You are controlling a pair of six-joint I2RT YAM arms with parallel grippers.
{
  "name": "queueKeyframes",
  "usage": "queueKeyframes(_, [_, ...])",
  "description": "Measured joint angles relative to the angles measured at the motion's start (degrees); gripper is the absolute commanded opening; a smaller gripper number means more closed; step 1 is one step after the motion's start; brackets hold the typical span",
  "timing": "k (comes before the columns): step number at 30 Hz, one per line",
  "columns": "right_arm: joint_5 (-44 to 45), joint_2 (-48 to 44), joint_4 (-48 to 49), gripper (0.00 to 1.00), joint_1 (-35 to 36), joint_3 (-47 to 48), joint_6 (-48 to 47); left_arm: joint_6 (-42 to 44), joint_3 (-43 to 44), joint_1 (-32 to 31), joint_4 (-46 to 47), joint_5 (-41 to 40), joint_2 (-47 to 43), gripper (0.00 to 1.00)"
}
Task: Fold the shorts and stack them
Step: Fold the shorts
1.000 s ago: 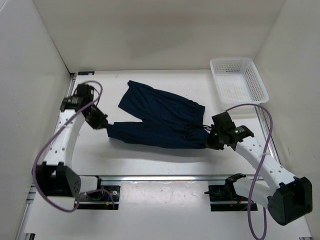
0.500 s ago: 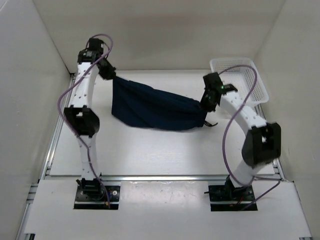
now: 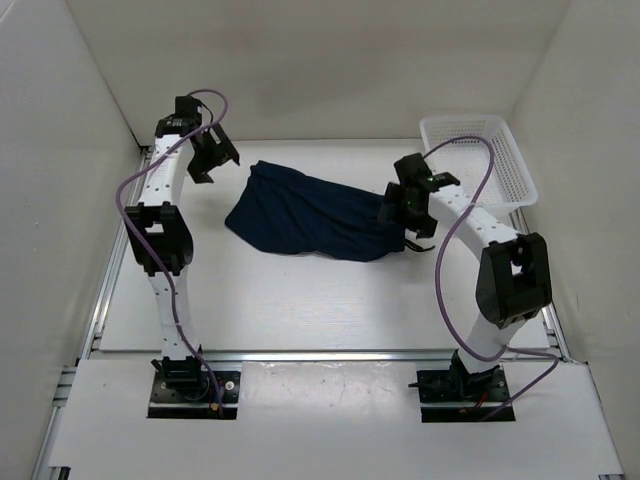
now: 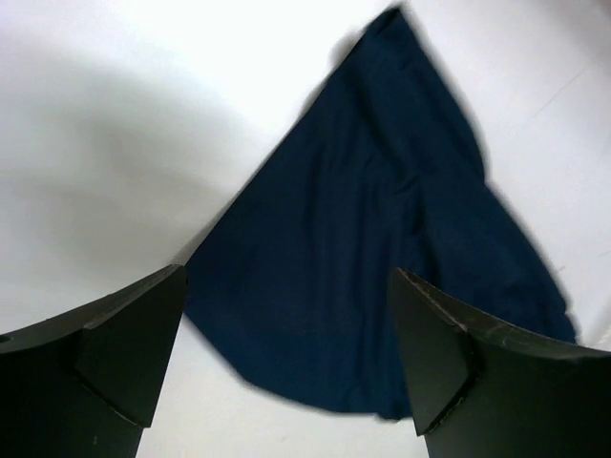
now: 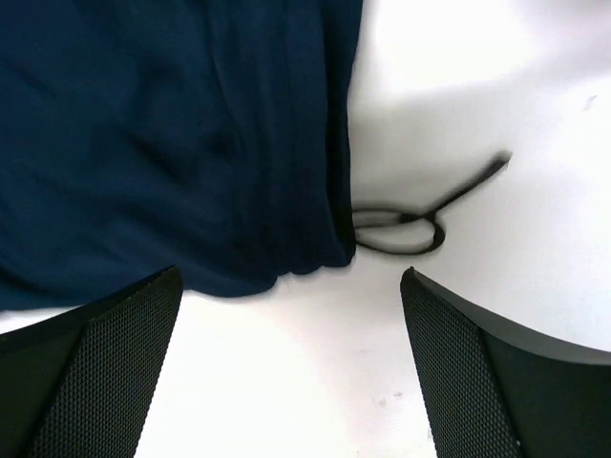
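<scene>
Shorts (image 3: 315,215): lying on the table (image 3: 300,300) between the two arms, towards the far side, as one dark bundle with rumpled edges; waist end to the right, narrower end to the left

Left gripper (image 3: 213,160): released, jaws wide apart, holding nothing; raised just beyond the left tip of the shorts, and its wrist view looks down on the cloth with bare table around it

Right gripper (image 3: 400,205): also let go, jaws spread; over the waist end, where the drawstring (image 5: 410,224) trails loose onto the table

Done: the shorts look doubled over once, one leg laid on the other, and both grippers are free of them

Left: the bundle is long and untidy, so I judge at least one more fold across its length is needed, then the stacking; nothing shows where the stack goes, though a white basket (image 3: 520,190) stands to the far right with no cloth seen in it

Change over the last second: first the shorts lay spread with both legs showing and a gripper at each near corner; half a second ago they hung stretched between the two raised grippers; now they are dropped flat and both grippers have opened and drawn slightly off
</scene>
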Motion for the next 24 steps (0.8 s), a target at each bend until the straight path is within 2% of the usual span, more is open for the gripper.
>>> queueKeyframes(4, [-2.01, -2.82, 0.39, 1.00, 1.18, -7.67, 0.94, 2.82, -10.29, -0.02, 0.00, -0.94, -6.03, 0.99])
queueKeyframes(8, [-5.62, -3.15, 1.53, 1.00, 0.28, -11.21, 2.82, 4.61, -14.84, -0.33, -0.31, -0.70, -5.27, 0.99])
queueKeyframes(13, [-7.98, -2.10, 5.27, 1.00, -0.46, -11.28, 4.90, 5.84, -15.93, -0.83, -0.52, -0.63, 0.90, 0.99])
queueKeyframes(16, [-8.22, 2.19, 6.64, 1.00, -0.46, -9.25, 5.31, 6.10, -15.72, -1.14, -0.52, -0.63, 4.04, 0.99])
queueKeyframes(18, [-7.89, 6.29, 7.41, 0.94, -0.44, -7.13, 5.51, 6.08, -13.62, -1.38, -1.57, -0.59, 5.53, 0.99])
queueKeyframes(19, [-7.65, 8.13, 7.58, 0.90, -0.42, -6.12, 5.55, 6.08, -12.33, -1.42, -1.25, -0.61, 6.03, 0.96])
queueKeyframes(20, [-7.39, 9.68, 7.65, 0.86, -0.42, -5.18, 5.55, 6.01, -11.21, -1.49, -0.92, -0.57, 6.67, 0.82])
queueKeyframes(21, [-7.19, 11.21, 7.69, 0.72, -0.42, -4.13, 5.51, 5.77, -10.12, -1.55, -0.66, -0.52, 7.28, 0.66])
queueKeyframes(23, [-6.88, 13.07, 7.45, 0.54, -0.42, -1.90, 5.11, 5.31, -8.24, -1.79, -0.35, -0.48, 8.39, 0.19])
queueKeyframes(24, [-6.80, 13.49, 7.87, 0.36, -0.42, -1.22, 5.03, 5.55, -7.28, -1.92, -0.33, -0.39, 8.90, 0.10])
